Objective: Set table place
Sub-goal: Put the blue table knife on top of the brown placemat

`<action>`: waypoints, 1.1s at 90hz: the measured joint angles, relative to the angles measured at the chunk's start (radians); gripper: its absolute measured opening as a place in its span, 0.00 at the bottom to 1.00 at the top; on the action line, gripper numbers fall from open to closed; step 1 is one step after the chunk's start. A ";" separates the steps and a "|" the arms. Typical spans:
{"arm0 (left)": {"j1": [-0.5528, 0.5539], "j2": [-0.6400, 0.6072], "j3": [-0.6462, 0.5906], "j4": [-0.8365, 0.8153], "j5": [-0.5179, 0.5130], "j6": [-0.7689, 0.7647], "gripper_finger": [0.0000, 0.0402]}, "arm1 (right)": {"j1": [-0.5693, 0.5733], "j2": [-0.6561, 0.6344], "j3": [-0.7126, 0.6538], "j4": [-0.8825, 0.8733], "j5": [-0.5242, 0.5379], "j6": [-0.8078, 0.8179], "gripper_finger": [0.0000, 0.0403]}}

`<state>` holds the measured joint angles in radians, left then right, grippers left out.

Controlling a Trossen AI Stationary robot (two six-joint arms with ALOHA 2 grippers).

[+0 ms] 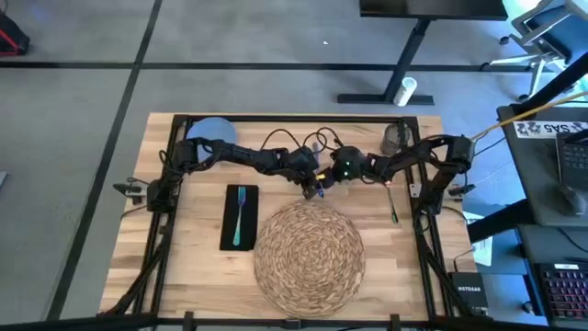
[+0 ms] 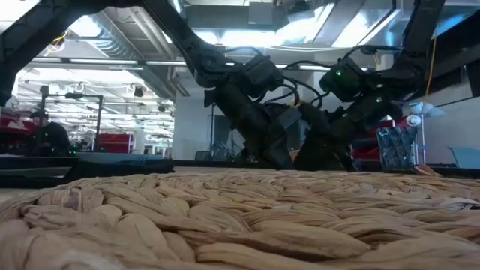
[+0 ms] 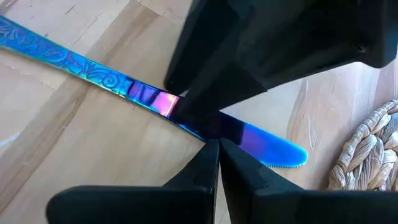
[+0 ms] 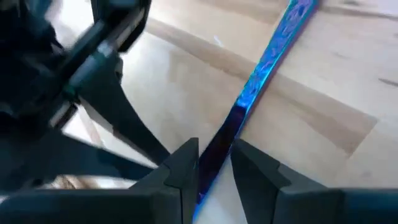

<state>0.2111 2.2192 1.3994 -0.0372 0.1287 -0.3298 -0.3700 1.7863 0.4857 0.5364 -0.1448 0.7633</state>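
An iridescent blue knife (image 3: 87, 68) lies just beyond the far edge of the round woven placemat (image 1: 310, 253), at mid-table. Both grippers meet over it. My right gripper (image 4: 214, 152) is shut on the knife. My left gripper (image 3: 217, 144) is shut, its tips at the blade's edge. A teal fork (image 1: 241, 213) lies on a black napkin (image 1: 228, 225) left of the placemat. The pale blue plate (image 1: 213, 129) rests at the table's far left and the small grey cup (image 1: 395, 138) at the far right. My right gripper pinches the knife by its two long edges, on the dark stretch of blade next to the handle (image 4: 233, 127). The fingers come slanting down from the far right and lie across the knife. The knife stays about level, close over the wood. My left gripper's shut fingertips (image 3: 208, 155) stand against the blade's edge (image 3: 242, 134); I cannot tell whether they touch it.
A thin green utensil (image 1: 393, 204) lies on the wood right of the placemat. Black frame bars (image 1: 161, 230) run along the table's left and right sides. Bare wood (image 1: 184, 267) shows at the near left.
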 joint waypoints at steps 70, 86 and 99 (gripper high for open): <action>0.001 0.029 0.000 0.035 0.047 -0.012 0.00 | -0.004 0.000 0.012 -0.044 0.021 0.059 0.21; 0.001 0.029 0.000 0.035 0.046 -0.012 0.00 | -0.003 0.000 0.013 -0.044 0.033 0.061 0.17; 0.001 0.029 0.000 0.035 0.045 -0.013 0.00 | -0.003 0.000 0.022 -0.065 0.033 0.061 0.06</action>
<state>0.2119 2.2478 1.3998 -0.0021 0.1741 -0.3427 -0.3733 1.7863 0.5079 0.4717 -0.1117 0.8241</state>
